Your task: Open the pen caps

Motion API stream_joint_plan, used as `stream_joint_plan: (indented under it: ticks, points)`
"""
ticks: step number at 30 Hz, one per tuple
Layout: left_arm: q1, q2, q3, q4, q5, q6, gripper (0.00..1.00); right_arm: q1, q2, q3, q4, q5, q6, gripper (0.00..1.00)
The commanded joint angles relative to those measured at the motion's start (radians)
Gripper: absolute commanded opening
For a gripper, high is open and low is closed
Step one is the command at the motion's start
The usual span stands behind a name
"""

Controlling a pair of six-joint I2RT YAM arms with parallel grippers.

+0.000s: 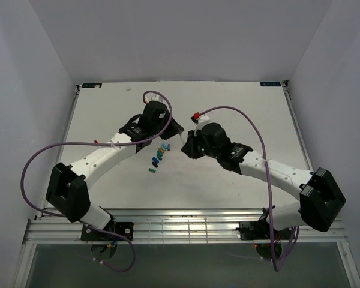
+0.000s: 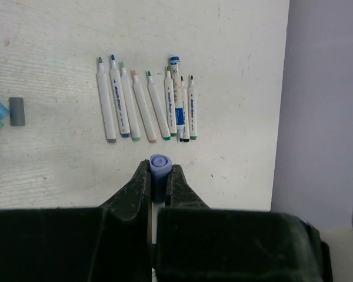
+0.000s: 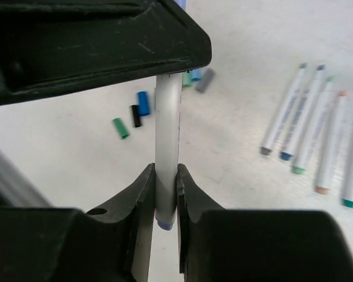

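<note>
Left gripper [image 2: 159, 176] is narrow, pinching a purple-blue cap [image 2: 160, 163] between its fingertips, cap end facing the camera at lower centre of the left wrist view. Right gripper [image 3: 165, 188] is clamped narrow on the white barrel of the held pen [image 3: 167, 117], which runs up into the left gripper's black body. Cannot tell if the cap is seated or off. In the top view both grippers meet mid-table [image 1: 240, 108]. Loose caps [image 1: 158, 156] lie in a cluster just left of them, with a grey cap [image 2: 16, 110] at the upper right end. Row of pens [image 2: 147, 106] lies flat, side by side, upper centre, uncapped tips showing.
</note>
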Motion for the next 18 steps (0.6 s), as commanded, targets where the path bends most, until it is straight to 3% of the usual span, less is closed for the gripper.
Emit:
stream_joint_plan:
  ticks: [1, 4, 6, 9, 12, 18]
  points:
    - [0.008, 0.039, 0.112, -0.1, -0.111, -0.01, 0.0, 0.087, 0.038, 0.077, -0.313, 0.546, -0.19, 0.08]
    - [0.02, 0.062, 0.132, -0.096, -0.118, -0.004, 0.0, 0.109, 0.058, 0.088, -0.36, 0.632, -0.207, 0.08]
    - [0.031, 0.058, 0.118, -0.059, -0.117, 0.028, 0.0, 0.107, 0.04, 0.064, -0.345, 0.603, -0.231, 0.08]
    - [0.051, 0.01, 0.04, 0.062, -0.072, 0.076, 0.0, 0.065, 0.003, 0.01, -0.25, 0.346, -0.248, 0.08]
    - [0.077, -0.048, -0.039, 0.144, -0.04, 0.098, 0.0, -0.012, -0.032, -0.071, -0.096, -0.153, -0.216, 0.08]
    - [0.089, -0.174, -0.182, 0.271, -0.025, 0.125, 0.0, -0.166, -0.02, -0.192, 0.348, -0.745, 0.066, 0.08]
